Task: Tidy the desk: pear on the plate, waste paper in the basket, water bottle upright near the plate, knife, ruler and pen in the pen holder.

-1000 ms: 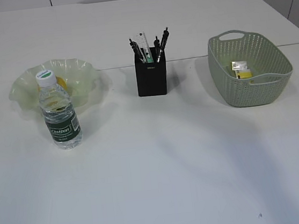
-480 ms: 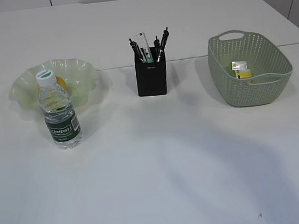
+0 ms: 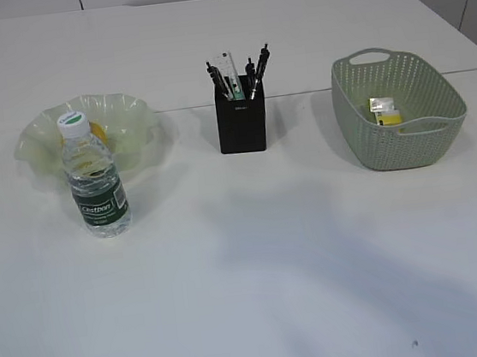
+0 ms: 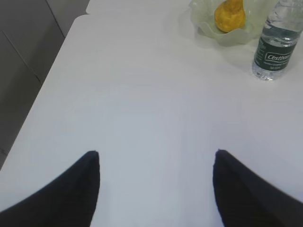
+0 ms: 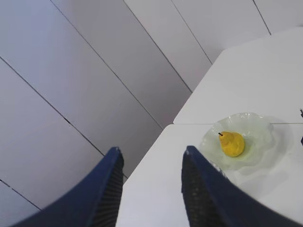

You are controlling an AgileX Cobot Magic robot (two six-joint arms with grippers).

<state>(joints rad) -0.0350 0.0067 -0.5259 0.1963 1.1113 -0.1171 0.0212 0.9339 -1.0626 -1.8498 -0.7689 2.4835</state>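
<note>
The yellow pear lies in the wavy green plate. In front of the plate the water bottle stands upright. The black pen holder holds the clear ruler and dark pens; I cannot pick out the knife among them. The waste paper lies inside the green basket. My left gripper is open over bare desk, well short of the bottle. My right gripper is open and empty, raised high, with the pear and plate far below. Neither gripper shows in the exterior view.
The white desk has a seam running behind the plate, holder and basket. Its left edge faces a grey wall. Grey wall panels fill the right wrist view beyond the desk corner.
The objects stand as before. Only the faint shadows on the near part of the desk have shifted.
</note>
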